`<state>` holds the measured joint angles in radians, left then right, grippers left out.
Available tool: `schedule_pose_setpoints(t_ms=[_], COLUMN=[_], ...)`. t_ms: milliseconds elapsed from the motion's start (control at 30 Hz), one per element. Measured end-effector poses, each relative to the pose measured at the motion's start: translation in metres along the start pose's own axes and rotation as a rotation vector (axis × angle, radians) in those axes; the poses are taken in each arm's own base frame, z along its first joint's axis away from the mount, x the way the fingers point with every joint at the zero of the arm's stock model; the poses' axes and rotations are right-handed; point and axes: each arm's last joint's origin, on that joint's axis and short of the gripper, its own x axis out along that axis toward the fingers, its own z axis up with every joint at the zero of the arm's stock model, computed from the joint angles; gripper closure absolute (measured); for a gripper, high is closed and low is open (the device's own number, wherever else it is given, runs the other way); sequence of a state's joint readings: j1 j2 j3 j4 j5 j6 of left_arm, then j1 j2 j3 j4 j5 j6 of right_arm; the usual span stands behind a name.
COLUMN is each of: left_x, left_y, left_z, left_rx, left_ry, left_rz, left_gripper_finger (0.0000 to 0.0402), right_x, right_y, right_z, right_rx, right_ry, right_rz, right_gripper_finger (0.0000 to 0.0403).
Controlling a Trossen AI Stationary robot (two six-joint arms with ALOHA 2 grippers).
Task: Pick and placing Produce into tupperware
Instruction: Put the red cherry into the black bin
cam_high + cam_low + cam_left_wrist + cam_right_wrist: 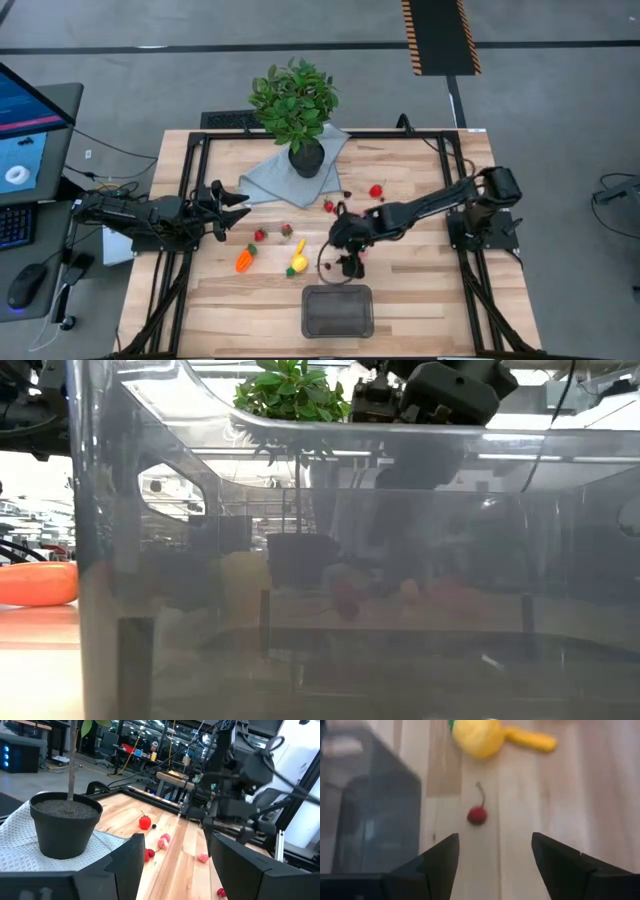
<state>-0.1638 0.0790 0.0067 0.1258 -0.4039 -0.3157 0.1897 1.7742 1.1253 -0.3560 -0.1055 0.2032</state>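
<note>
Right gripper (492, 852) hangs with its fingers apart above a small red cherry (477, 815) that lies on the wooden surface (430, 290), not touching it. Just beside the cherry stands the clear tub (338, 311), near the front edge of the surface. A yellow lemon (479, 737) and a banana (530, 739) lie a little farther, and an orange carrot (245, 260) beyond them. Left gripper (238, 208) waits at the left side, its fingers also apart, near the grey cloth (270, 180) and the potted plant (295, 105).
</note>
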Motion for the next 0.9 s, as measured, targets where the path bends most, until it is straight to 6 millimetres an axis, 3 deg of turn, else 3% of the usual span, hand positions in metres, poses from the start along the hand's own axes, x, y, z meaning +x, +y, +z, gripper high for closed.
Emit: schedule_pose_setpoints(t_ms=[400,700,900], left_x=[0.000,0.000,0.000], left_y=[0.000,0.000,0.000], left_z=[0.000,0.000,0.000], left_rx=[0.000,-0.002,-0.002], left_ry=[0.003,-0.001,-0.001], left_rz=[-0.001,-0.002,-0.002], left_gripper_finger=[0.0188,0.0188,0.0188], right_x=[0.039,0.042,0.057], right_y=[0.025,0.024,0.019], right_z=[0.006,0.010,0.004], right_rx=[-0.076,-0.077,-0.061], right_ry=[0.060,0.021,0.066], right_rz=[-0.002,-0.030,-0.038], right_gripper_finger=[0.0122,0.0122,0.0122])
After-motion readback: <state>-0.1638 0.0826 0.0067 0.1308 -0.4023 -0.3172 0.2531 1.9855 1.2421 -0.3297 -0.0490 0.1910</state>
